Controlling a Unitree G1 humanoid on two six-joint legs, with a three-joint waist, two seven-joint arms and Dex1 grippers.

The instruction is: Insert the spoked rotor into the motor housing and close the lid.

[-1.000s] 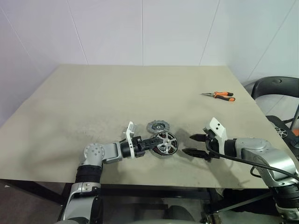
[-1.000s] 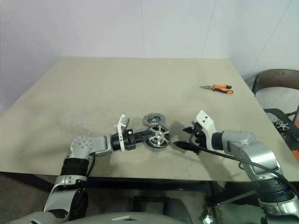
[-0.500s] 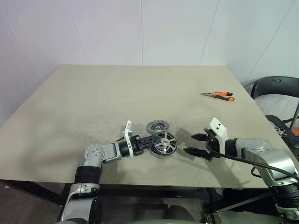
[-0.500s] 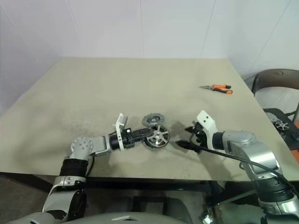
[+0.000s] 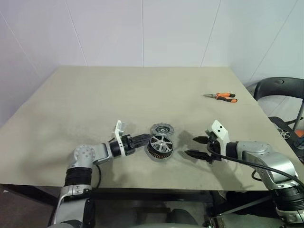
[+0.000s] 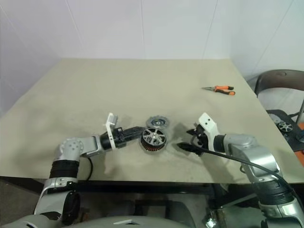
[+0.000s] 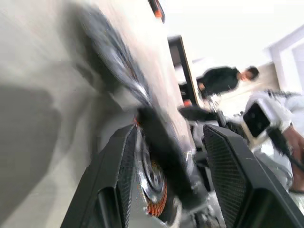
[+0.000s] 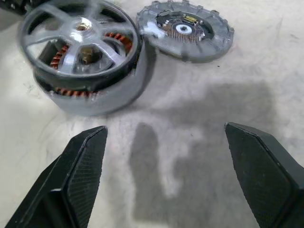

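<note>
Rotor insertion looks unfinished: spoked rotor [image 8: 80,45] sits in motor housing [image 8: 90,97], slightly askew, copper coils visible beneath, near front-centre of table [image 5: 95,95]. Lid [image 8: 185,29] lies flat just behind housing, not fitted. Next judged: seat rotor fully, then grasp lid by notched edge, centre over rotor, press down.

Left gripper [image 5: 142,139] roughly level, tips beside rotor rim, jaws released, holding nothing. Right gripper [image 5: 195,147] hovers right of housing, angled down, jaws spread wide, empty.

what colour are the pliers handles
Orange and black pliers, best in the left eye view.
</note>
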